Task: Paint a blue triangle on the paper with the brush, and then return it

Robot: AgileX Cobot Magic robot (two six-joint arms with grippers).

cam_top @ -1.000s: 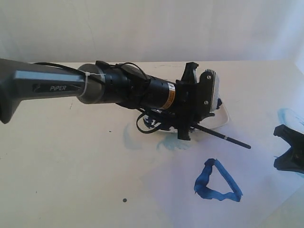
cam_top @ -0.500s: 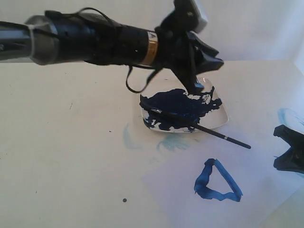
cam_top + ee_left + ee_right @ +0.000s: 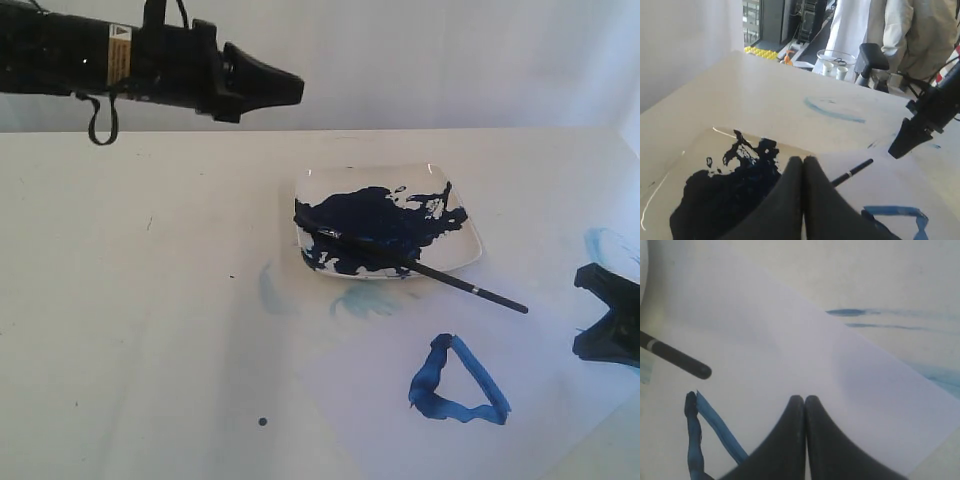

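Observation:
The brush [image 3: 420, 268] lies loose, bristles in the navy paint on the white plate [image 3: 462, 258] and black handle sticking out over the paper [image 3: 560, 385]. On the paper, in front of the plate, is the blue triangle [image 3: 455, 385]. My left gripper [image 3: 298, 90] hangs shut and empty, high above the table's back left. The left wrist view shows that gripper [image 3: 803, 159] over the plate, with the brush end [image 3: 852, 172] beyond it. My right gripper [image 3: 585, 345] is shut and empty, low over the paper's right part. In its wrist view the gripper [image 3: 804, 399] sits near the triangle [image 3: 715, 425] and the brush end [image 3: 677, 357].
Pale blue smears [image 3: 365, 300] mark the table beside the plate, and more [image 3: 608, 245] lie at the far right. A small dark dot [image 3: 263, 421] sits near the front edge. People and equipment [image 3: 880, 35] stand beyond the table's right side.
My left arm has lifted off the plate and drawn back up and to the left, uncovering the plate. The brush stays lying across the plate. The right gripper has not moved.

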